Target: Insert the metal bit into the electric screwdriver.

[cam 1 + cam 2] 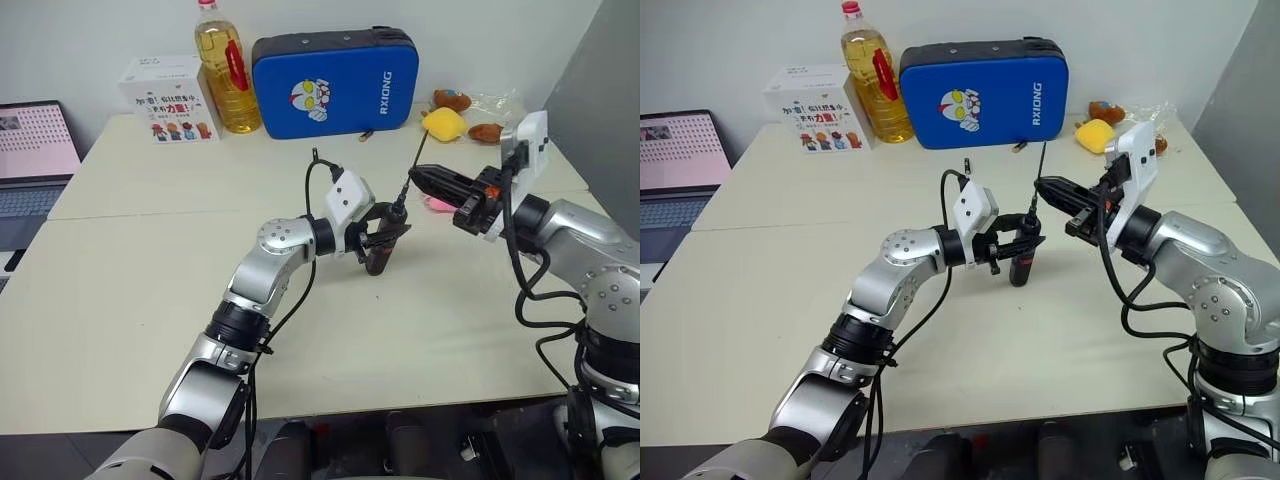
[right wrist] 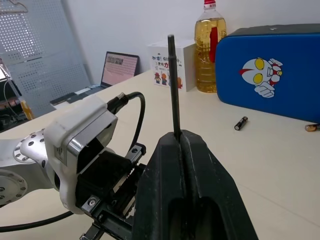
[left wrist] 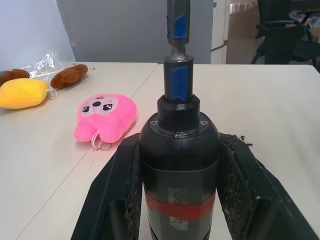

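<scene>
Holding the electric screwdriver (image 1: 1020,262) upright mid-table, left pincer (image 1: 1018,243) pinches its body; right pincer (image 1: 1058,192), just beside, pinches the metal bit (image 1: 1041,172), axis near-vertical, lower end nr screwdriver's top.

Left arm reaches forward from lower left, elbow bent, forearm angled toward table centre, wrist roughly level. Left gripper (image 1: 386,238) with two black fingers (image 3: 125,200) clamped on either side of the slim black pen-shaped electric screwdriver with a red band (image 3: 179,170), tool held upright above the tabletop. Right arm comes in from the right edge, forearm raised, wrist pointing inward toward the left gripper. Right gripper (image 1: 420,173) has its black fingers (image 2: 200,175) pressed together, pinching the thin dark grey needle-like metal bit (image 2: 173,85), which sticks up out of the fingertips. The two grippers sit near each other, not touching.
</scene>
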`<state>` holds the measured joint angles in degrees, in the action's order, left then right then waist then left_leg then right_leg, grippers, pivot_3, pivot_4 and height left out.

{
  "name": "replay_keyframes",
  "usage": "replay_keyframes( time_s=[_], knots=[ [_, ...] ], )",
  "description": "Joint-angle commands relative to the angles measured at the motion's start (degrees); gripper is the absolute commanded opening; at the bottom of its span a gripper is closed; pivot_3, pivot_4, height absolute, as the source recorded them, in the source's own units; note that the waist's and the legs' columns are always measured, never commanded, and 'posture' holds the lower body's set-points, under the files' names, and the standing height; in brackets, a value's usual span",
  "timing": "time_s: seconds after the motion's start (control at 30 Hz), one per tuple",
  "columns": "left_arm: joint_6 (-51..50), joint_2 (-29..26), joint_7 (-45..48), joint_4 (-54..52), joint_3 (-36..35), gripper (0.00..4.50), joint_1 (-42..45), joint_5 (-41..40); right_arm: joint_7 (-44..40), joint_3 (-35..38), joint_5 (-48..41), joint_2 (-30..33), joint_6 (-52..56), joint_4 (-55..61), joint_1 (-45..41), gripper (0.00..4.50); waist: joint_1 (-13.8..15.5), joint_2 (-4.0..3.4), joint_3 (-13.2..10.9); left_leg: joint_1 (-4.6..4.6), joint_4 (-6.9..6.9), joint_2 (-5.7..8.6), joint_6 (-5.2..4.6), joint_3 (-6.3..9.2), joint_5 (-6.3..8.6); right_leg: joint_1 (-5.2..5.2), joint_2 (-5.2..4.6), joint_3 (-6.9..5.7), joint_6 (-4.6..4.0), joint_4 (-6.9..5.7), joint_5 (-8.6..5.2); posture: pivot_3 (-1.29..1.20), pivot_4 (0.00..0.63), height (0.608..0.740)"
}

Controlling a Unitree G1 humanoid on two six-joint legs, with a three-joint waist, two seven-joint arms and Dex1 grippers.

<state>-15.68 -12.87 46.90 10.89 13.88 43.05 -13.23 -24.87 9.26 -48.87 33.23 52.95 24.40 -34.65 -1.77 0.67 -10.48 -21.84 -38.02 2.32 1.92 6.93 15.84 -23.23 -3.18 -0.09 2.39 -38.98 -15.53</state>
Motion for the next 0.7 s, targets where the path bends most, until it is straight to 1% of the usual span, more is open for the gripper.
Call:
replay_keyframes(
  time_s=[0.03,0.47,0.6,0.67,0.7],
  knots=[
    [0.7,-0.6,-2.3,0.0,-0.8,1.68,0.1,2.6,0.7,-2.0,0.5,-0.6,1.2,0.7,1.4,0.0,0.0,0.0,0.0,0.0,0.0,0.0,0.0,0.0,0.0,0.01,0.0,-0.01,0.0,0.0,0.0,0.0,0.15,0.74],
    [1.0,-0.9,-2.0,0.3,-0.7,1.68,0.2,2.7,1.2,-2.6,1.4,-0.5,2.4,0.0,2.4,0.0,0.0,0.0,0.0,0.02,0.0,0.01,0.0,0.0,0.0,0.02,0.0,0.0,0.0,0.0,0.0,0.0,0.15,0.74],
    [1.0,-1.1,-1.9,0.4,-0.8,1.68,0.4,2.8,0.6,-1.2,0.3,-0.6,2.2,-0.3,1.8,0.0,0.0,0.0,0.0,0.02,0.0,0.01,0.0,0.0,0.0,0.02,0.01,0.0,0.0,0.0,0.0,0.0,0.15,0.74],
    [1.1,-1.1,-1.9,0.6,-0.9,1.68,0.5,2.8,-0.2,-0.4,-0.7,-0.5,2.2,-0.7,1.2,0.41,0.0,0.0,0.0,0.02,0.0,0.01,0.0,-0.01,0.0,0.02,0.01,0.01,0.0,0.0,0.0,0.0,0.15,0.74],
    [1.1,-1.1,-1.9,0.7,-0.9,1.68,0.5,2.8,-0.5,0.1,-1.4,-0.5,2.3,-1.0,0.8,0.52,0.0,0.0,0.0,0.02,0.0,0.01,0.0,0.0,0.0,0.02,0.01,0.01,0.0,0.0,0.0,0.0,0.15,0.74]
  ],
)
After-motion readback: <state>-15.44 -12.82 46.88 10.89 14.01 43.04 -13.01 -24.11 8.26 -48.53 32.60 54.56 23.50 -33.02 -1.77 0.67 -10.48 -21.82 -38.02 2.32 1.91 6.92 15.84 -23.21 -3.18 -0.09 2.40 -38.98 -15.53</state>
